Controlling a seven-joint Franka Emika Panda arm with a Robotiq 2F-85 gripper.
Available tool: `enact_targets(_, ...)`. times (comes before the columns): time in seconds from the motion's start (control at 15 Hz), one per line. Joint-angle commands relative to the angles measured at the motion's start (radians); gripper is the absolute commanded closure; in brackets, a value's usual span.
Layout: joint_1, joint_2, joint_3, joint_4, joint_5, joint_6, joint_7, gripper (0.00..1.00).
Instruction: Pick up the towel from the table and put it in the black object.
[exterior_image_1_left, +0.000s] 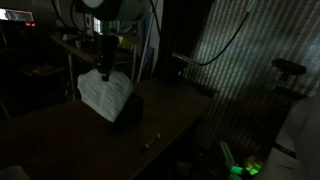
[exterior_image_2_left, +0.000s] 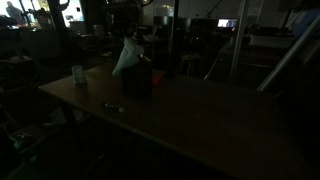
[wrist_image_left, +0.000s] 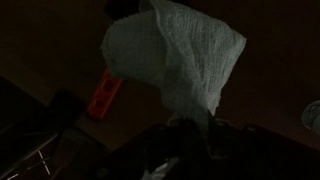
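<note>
The white towel (exterior_image_1_left: 104, 93) is hanging in the air off the table (exterior_image_1_left: 175, 118), draping from the gripper (exterior_image_1_left: 103, 71) beside the black object (exterior_image_1_left: 129, 109), with its lower folds reaching down to the object's top edge; the gloom is hiding whether cloth and object are touching. In both exterior views the towel is showing as a pale thing in a very dark room. In an exterior view the towel (exterior_image_2_left: 126, 58) is tapering upward to a point higher than the black object (exterior_image_2_left: 139, 81), which is standing near the far edge of the long table (exterior_image_2_left: 210, 115), while a pale cup (exterior_image_2_left: 78, 74) is sitting well apart toward the table's end and a small object (exterior_image_2_left: 113, 106) is lying on the bare wood nearer the camera. Another exterior view is catching a green light (exterior_image_1_left: 246, 168) glowing low beyond the table's corner. The wrist view is filling with the towel (wrist_image_left: 182, 55), its quilted weave billowing out from a narrow gathered neck, and is showing an orange item (wrist_image_left: 105, 94) beside it. The gripper (wrist_image_left: 194, 124) is clamping that gathered neck, though its fingers are largely lost in shadow, and it is touching nothing else that can be seen.
</note>
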Motion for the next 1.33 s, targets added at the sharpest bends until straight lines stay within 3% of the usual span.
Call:
enact_targets(0.0, -0.026, -0.081, -0.045, -0.102, 0.035, 0.061, -0.013, 0.97)
enact_targets(0.4, -0.055, -0.044, -0.1, -0.131, 0.016, 0.14, -0.024, 0.97)
enact_targets(1.27, -0.05, 0.104, -0.105, -0.157, -0.123, 0.209, 0.084, 0.97)
